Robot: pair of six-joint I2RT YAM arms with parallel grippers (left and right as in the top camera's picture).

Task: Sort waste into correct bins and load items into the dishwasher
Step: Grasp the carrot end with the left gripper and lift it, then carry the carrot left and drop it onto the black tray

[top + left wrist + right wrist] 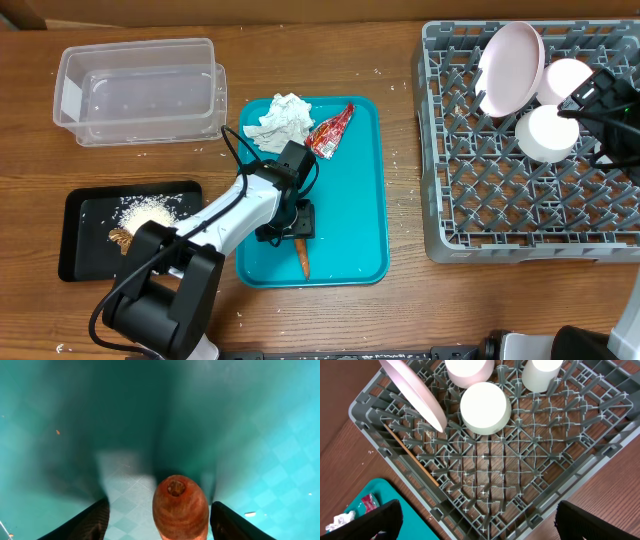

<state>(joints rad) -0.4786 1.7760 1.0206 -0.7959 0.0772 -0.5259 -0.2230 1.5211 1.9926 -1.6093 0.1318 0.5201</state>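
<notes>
From above, the left pincer (290, 225) hangs low over the teal tray (355, 255). The carrot (303, 258) lies on the tray right at its tips, thin end pointing away from it. The napkin (280, 118) and the red wrapper (330, 132) lie on the same tray, well behind the pincer at the far end. The black tray (80, 255), holding rice (148, 210) and a brown lump (120, 237), sits on the surface off to one side of the pincer. The clear tub (140, 90) stands farther off.

The left wrist camera shows the fingers (85, 522) spread, with the carrot's thick end between them, a clear gap on one side, barely any on the other.

The right wrist camera shows the right pincer (477, 510) spread wide and empty above the dish rack (520, 475). Ahead of it in the rack stand the plate (415, 392), two bowls (485, 407) and the cup (542, 372).
</notes>
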